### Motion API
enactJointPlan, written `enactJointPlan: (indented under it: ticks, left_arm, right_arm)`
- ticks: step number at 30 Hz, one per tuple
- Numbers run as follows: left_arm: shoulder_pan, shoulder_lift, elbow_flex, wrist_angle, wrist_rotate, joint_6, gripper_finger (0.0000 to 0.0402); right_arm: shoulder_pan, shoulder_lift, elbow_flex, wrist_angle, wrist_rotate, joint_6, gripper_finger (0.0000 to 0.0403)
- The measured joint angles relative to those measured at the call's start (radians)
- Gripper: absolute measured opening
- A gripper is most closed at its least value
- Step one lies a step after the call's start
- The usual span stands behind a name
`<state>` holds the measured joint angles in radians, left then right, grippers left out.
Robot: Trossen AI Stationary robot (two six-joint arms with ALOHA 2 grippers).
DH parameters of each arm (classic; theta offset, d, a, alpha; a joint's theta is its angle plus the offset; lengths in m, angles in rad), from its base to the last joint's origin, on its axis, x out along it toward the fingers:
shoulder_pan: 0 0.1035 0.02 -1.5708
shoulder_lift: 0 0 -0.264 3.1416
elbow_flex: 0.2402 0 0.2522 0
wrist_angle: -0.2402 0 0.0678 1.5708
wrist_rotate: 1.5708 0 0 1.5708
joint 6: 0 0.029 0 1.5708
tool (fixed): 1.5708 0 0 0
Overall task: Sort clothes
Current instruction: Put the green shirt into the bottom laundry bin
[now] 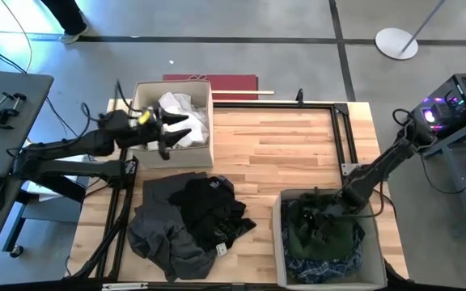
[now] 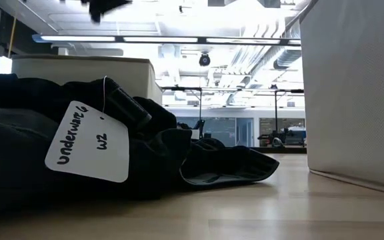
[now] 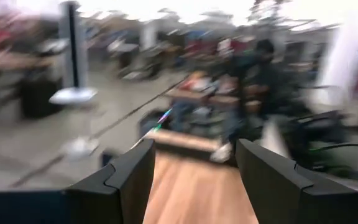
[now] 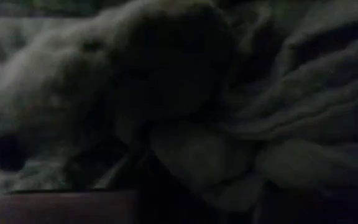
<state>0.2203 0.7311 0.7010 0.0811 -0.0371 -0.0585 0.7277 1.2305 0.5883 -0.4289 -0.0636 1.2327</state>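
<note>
Left pincer (image 1: 171,129) splayed over white pieces (image 1: 186,118)

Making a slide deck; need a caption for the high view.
Left gripper open over white-clothes bin; right gripper inside dark-clothes bin.

Overhead, table-level, two wrist views

Wooden table (image 1: 281,153) carries two bins (image 1: 204,153) and dark clothes (image 1: 188,222).
</note>
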Motion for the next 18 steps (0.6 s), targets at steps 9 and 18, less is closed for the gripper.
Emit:
enactJointPlan:
  ticks: [9,18]
  left_arm:
    - [-0.117,-0.001,0.111,0.107,0.184,0.182,0.0214]
    - [-0.268,0.050,0.109,0.065,-0.147,0.303,0.0214]
  right_arm:
    - [-0.042,-0.039,0.319,-0.222,-0.033,-0.116,0.0168]
    - [0.063,-0.042,0.636,-0.499,0.317,-0.170,0.0169]
